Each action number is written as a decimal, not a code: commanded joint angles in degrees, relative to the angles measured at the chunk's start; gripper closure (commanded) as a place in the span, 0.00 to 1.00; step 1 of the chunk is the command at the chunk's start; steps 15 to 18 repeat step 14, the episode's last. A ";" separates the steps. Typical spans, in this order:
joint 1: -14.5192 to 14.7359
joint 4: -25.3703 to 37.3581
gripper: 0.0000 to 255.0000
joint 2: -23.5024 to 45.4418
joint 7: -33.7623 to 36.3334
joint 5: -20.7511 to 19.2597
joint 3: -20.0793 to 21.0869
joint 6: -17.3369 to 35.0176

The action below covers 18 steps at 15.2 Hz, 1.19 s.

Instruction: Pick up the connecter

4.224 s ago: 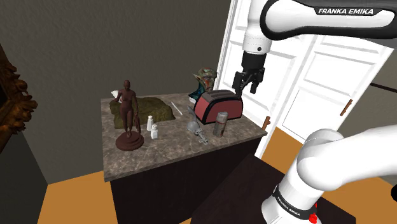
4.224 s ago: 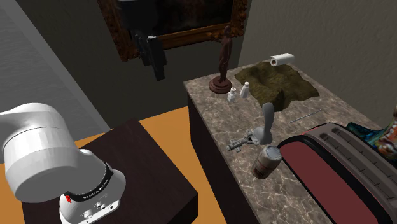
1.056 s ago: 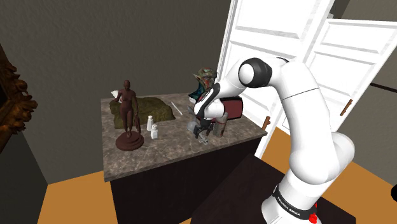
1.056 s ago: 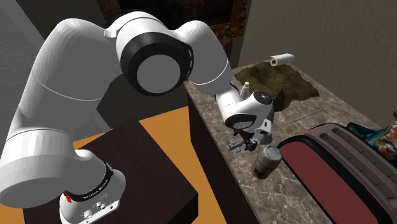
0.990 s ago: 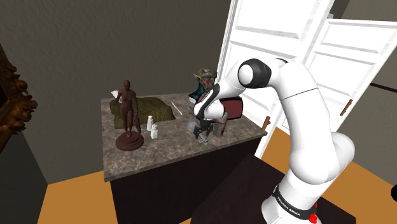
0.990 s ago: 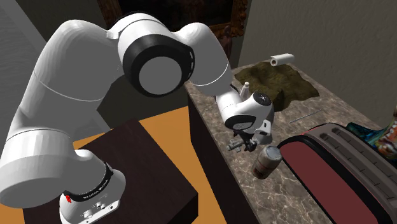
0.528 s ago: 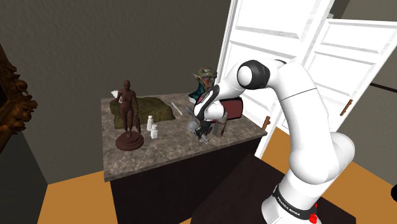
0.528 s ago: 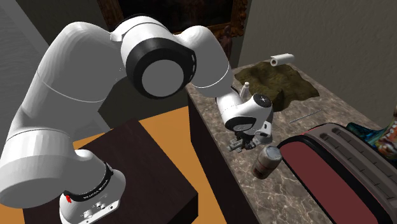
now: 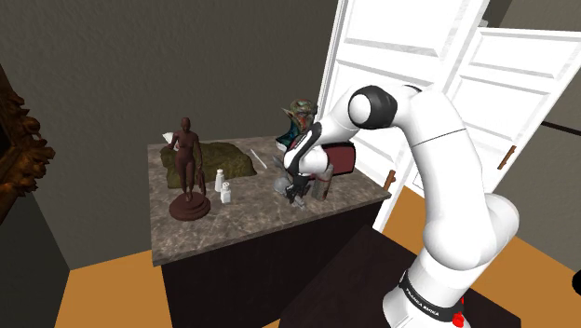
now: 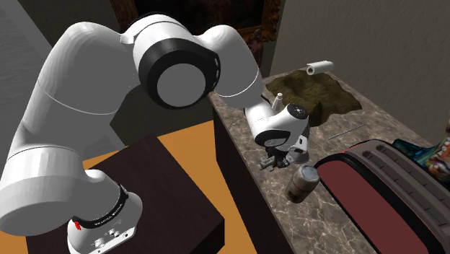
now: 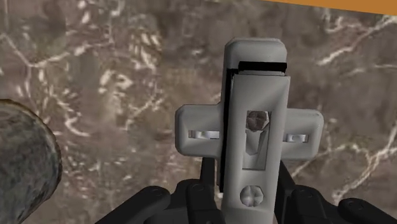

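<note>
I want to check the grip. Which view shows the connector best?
The wrist view: the grey connector stands large and close, its cross shape plain, clasped by the gripper. In the second exterior view one end pokes out under the arm; in the shoulder view the arm hides most of it.

A brown figurine [image 9: 189, 168] stands on the marbled bench [image 9: 233, 228]. Two white shakers [image 9: 223, 184] sit just beside the figurine and a mossy mat [image 9: 222, 158] lies near it. A red toaster [image 10: 368, 196] and a can [image 10: 303, 183] are well apart from it.
</note>
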 commanded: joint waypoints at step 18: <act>1.18 -3.39 1.00 -9.07 1.23 -1.42 -1.63 -5.75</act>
